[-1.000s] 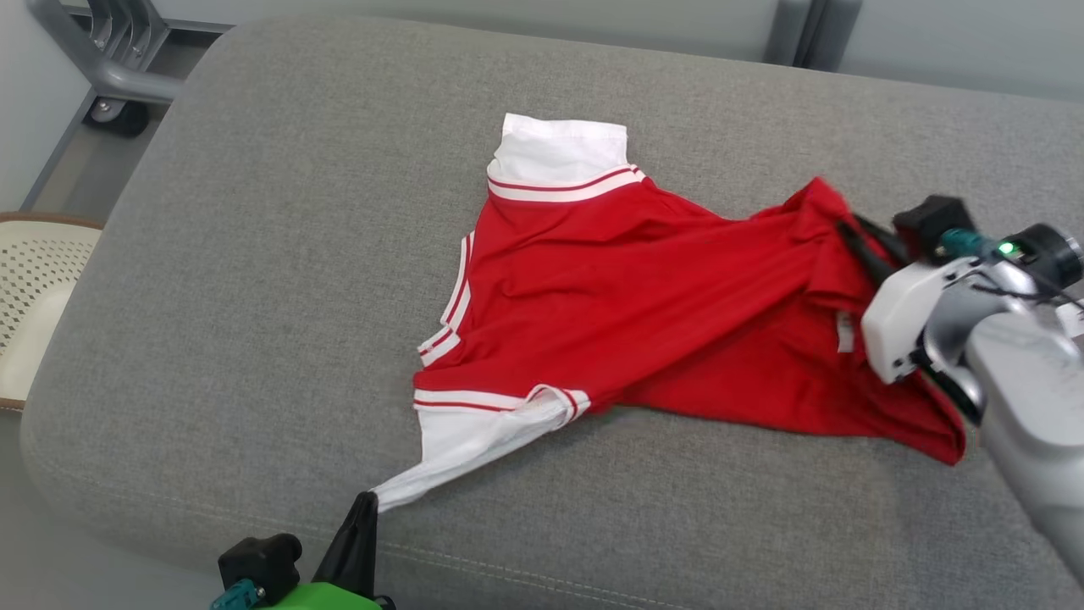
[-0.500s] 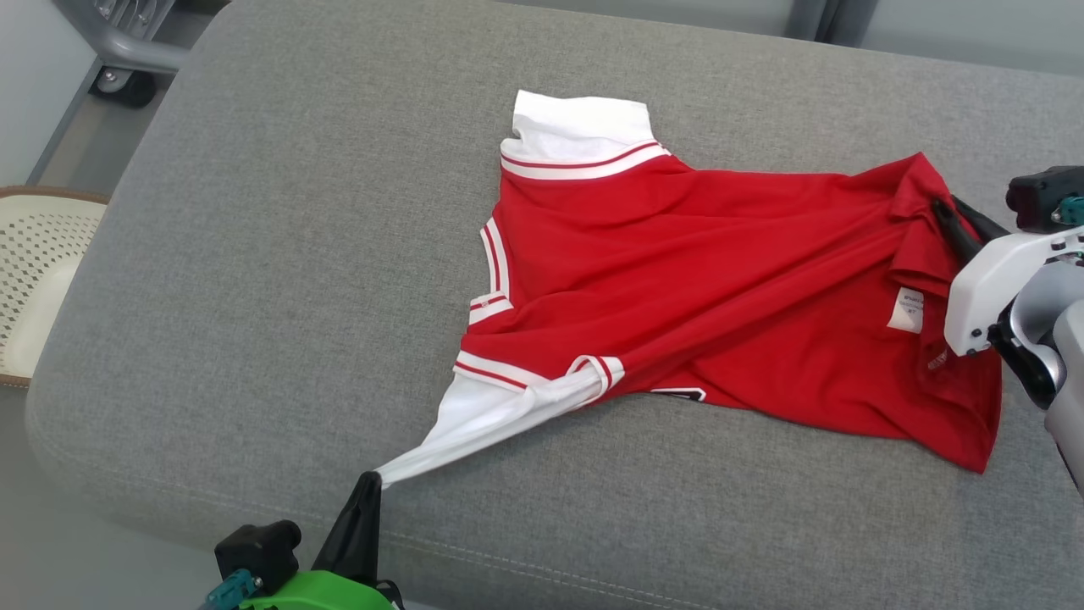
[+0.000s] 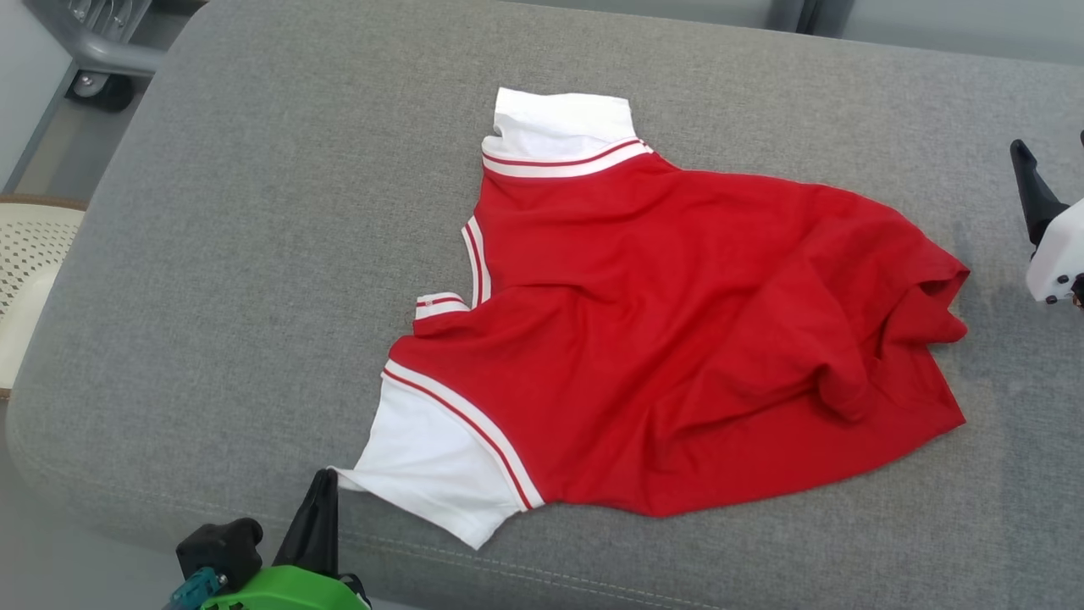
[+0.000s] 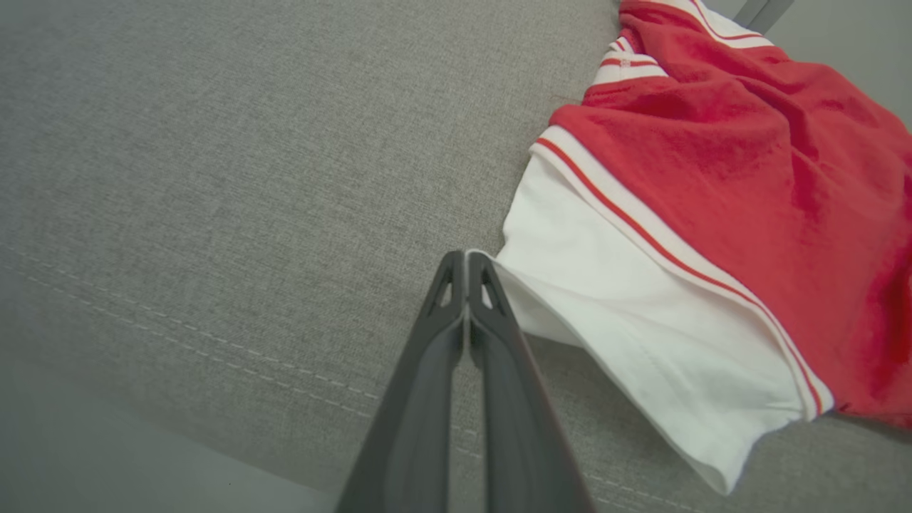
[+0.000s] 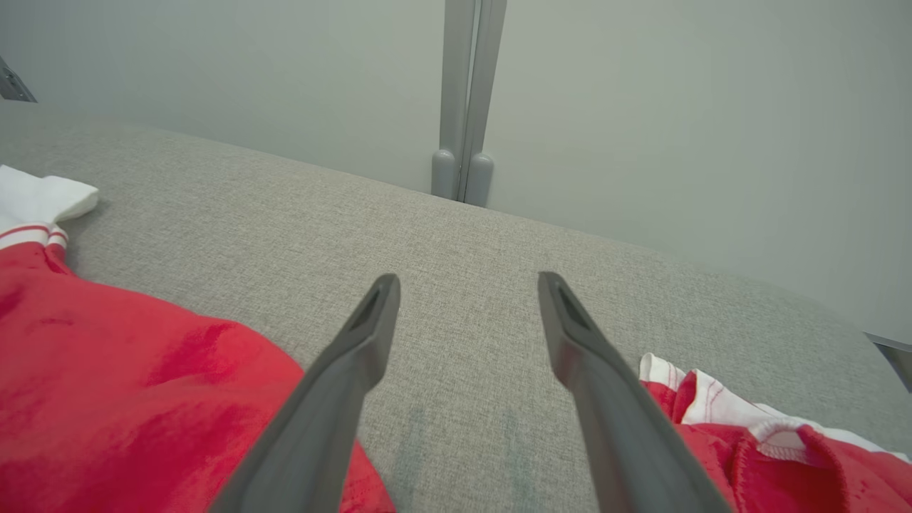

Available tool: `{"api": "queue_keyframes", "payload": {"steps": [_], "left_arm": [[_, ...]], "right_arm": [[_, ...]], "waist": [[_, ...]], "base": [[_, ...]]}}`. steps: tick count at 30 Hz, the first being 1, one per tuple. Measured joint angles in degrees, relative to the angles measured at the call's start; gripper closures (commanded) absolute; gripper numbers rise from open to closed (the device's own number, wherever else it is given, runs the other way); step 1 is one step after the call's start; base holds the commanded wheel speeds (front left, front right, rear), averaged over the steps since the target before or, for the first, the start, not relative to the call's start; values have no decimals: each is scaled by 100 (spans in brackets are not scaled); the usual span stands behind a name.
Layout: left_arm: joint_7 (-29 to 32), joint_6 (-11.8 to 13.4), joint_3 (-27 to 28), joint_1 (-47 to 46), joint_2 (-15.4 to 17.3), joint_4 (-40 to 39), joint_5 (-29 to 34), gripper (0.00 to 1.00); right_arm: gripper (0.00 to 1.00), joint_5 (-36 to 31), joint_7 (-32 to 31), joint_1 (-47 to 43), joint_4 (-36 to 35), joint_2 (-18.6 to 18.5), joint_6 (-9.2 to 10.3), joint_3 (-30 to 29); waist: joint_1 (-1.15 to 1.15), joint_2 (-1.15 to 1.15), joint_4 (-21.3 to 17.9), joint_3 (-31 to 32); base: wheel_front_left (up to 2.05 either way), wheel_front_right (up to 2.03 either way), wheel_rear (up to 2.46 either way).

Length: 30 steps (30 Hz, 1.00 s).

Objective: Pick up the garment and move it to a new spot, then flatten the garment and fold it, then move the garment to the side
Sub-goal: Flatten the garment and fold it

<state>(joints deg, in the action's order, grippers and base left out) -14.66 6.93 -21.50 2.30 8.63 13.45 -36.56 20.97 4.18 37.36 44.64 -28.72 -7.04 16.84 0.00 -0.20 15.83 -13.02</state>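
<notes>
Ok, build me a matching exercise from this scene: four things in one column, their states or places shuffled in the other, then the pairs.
1. left gripper
2. right gripper
3. red T-shirt
4. cream perforated basket

A. spread rumpled on the grey cushion
B. fingers open, nothing between them
C. beside the cushion's left end
D. fingers shut on the near white sleeve

Pairs: 1-D, 2-B, 3-A, 4-C

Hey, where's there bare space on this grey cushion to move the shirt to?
Widest bare patch: the left of the cushion, between its edge and the shirt. A strip runs behind the shirt. Crowded near-left, where the left gripper pinches the sleeve.
</notes>
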Motion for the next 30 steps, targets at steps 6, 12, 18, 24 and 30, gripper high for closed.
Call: {"api": "queue_keyframes", "payload": {"steps": [6,12,18,24,30], "left_arm": [[0,15,76,4,-5,-15,4,100],[15,15,26,6,-18,-13,66,100],[112,15,-58,31,-33,41,101,100],[198,15,-2,145,-19,65,100,83],[316,15,60,185,21,116,101,36]], "right_arm": [[0,-32,220,-42,-56,151,-1,138],[0,-26,573,-271,-372,417,-2,327],[0,24,843,-719,-746,625,-2,433],[0,57,927,-1209,-1112,655,-2,402],[0,83,949,-1721,-1475,519,67,214]], "waist": [[0,0,-111,5],[0,0,-301,33],[0,0,-543,89],[0,0,-817,157],[0,0,-998,258]], "base": [[0,0,0],[0,0,0],[0,0,0],[0,0,0],[0,0,0]]}}
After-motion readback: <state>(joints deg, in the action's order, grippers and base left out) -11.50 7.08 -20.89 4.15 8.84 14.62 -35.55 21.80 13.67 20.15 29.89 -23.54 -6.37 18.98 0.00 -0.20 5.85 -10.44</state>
